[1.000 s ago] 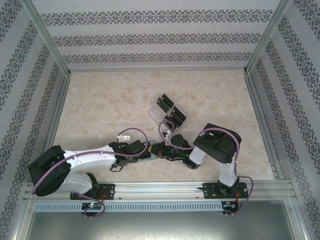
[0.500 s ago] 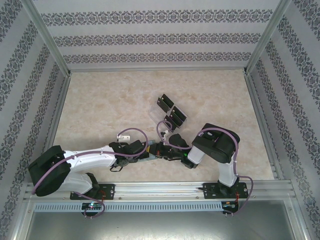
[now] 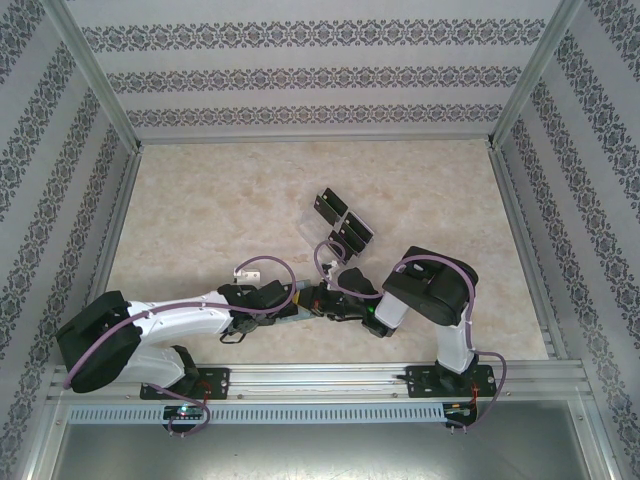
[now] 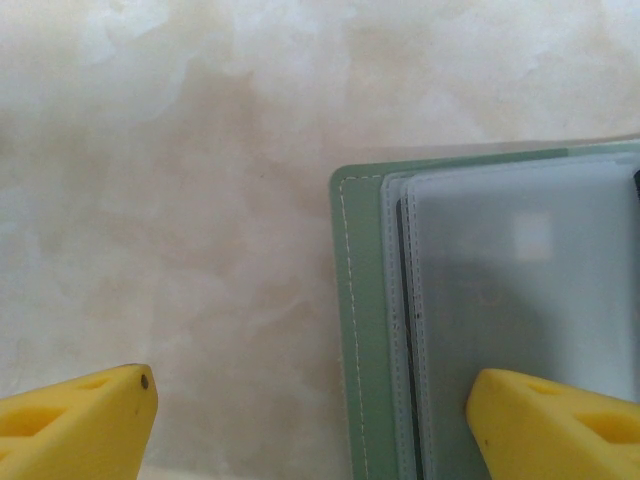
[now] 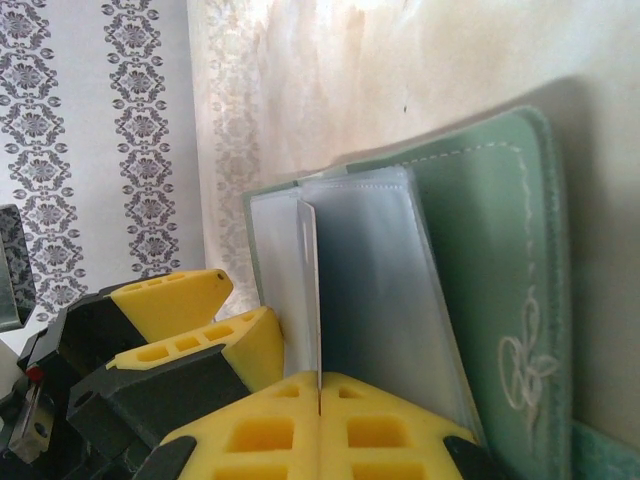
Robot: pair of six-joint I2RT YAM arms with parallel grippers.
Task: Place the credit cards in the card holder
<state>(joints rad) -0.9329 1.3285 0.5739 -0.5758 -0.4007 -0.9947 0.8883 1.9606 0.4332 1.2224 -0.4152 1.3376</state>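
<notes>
Where the two arms meet, the card holder [image 4: 355,330] lies open on the worktop [image 3: 200,200], with its grey-green cover underneath and its clear sleeve leaves on top. Pale stitching runs along the cover edge, and an embroidered flower-like motif [image 5: 525,355] marks the green flap.

Left jaws: released and spread wide. In the left wrist view, one yellow fingertip [image 4: 545,425] stands over the sleeve leaves of the card holder. The other [image 4: 80,420] stands over bare worktop, off the stitched edge of the card holder. One side edge of the card holder lies between the two. Whether the fingertip over the leaves presses on them cannot be told.

Right jaws: clenched on a single clear sleeve leaf [image 5: 306,260] of the card holder. This leaf stands upright from the stack, pinched at its free edge, and the other leaves lie flat on either side of it. A thin dark line shows between two leaves in the left wrist view; what it is cannot be told.

The credit cards [image 3: 328,205] lie beyond the card holder, on its far-wall side and apart from it, in two black groups. They sit at a clear tray [image 3: 313,228]; whether they rest in it or against it cannot be told
</notes>
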